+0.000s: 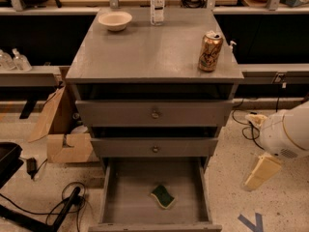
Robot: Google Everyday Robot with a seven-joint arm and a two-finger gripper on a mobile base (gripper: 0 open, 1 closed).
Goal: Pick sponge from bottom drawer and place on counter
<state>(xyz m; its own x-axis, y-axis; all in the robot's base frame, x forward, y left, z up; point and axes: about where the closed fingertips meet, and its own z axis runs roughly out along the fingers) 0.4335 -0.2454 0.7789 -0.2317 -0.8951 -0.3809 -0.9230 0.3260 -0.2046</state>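
The sponge (163,196), dark green on top with a pale yellow edge, lies flat on the floor of the open bottom drawer (125,197), slightly right of its middle. The counter (149,47) is the grey cabinet top above two closed drawer fronts. My white arm (289,132) comes in at the right edge, and the cream-coloured gripper (260,172) hangs low beside the cabinet, to the right of the drawer and apart from the sponge.
On the counter stand a drink can (210,51) at the right, a white bowl (115,20) at the back left and a clear bottle (157,4) at the back. A cardboard box (65,129) and cables (63,202) lie on the floor to the left.
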